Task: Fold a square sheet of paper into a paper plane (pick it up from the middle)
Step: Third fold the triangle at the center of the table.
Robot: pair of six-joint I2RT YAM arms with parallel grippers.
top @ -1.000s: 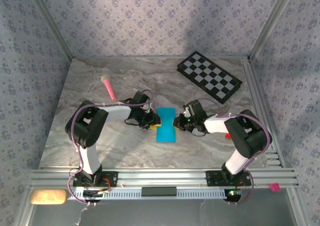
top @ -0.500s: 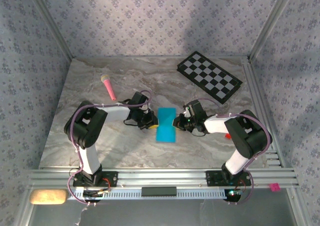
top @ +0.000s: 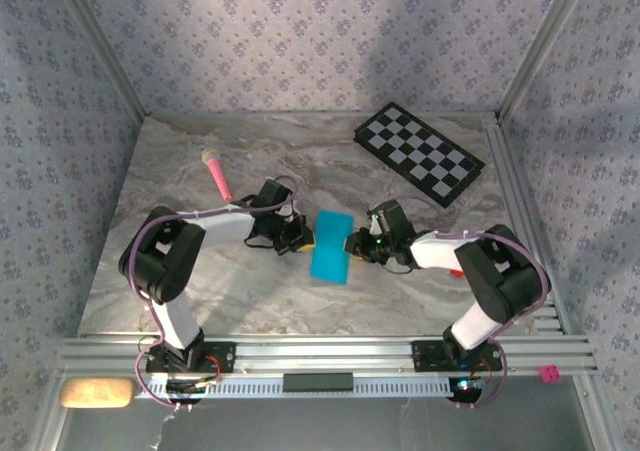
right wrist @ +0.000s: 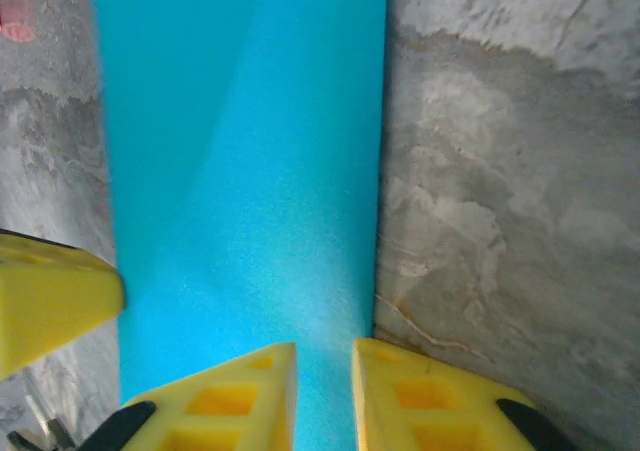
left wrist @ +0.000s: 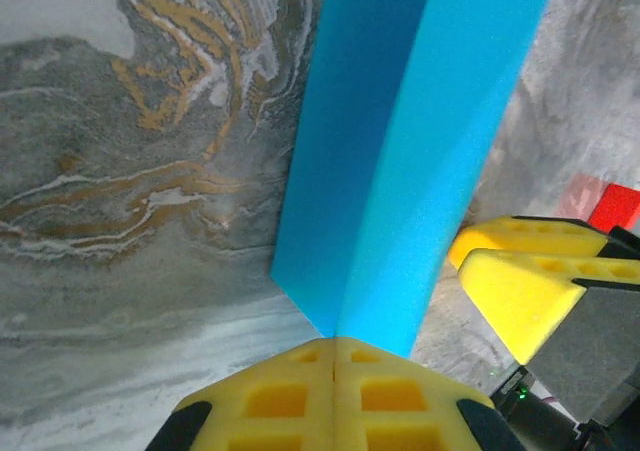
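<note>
— What is the left gripper [left wrist: 333, 343] doing?

— It is clamped shut. Its yellow pads press together on the edge of the paper [left wrist: 400, 151], just where a crease runs into them.

— And the right gripper [right wrist: 323, 349]?

— Its pads stand a little apart with a narrow gap between them. The paper's edge lies at that gap, but I cannot tell whether the pads touch it.

— Where is the paper?

— Mid-table [top: 200, 291], between the two grippers, one at each long side. It is a long cyan strip folded lengthwise. From the left wrist, one face looks darker than the other.

— Anything else around?

— A pink stick [top: 217, 174] lies on the far left. A checkered board [top: 420, 153] sits at the far right corner. Both are well apart from the paper.
</note>
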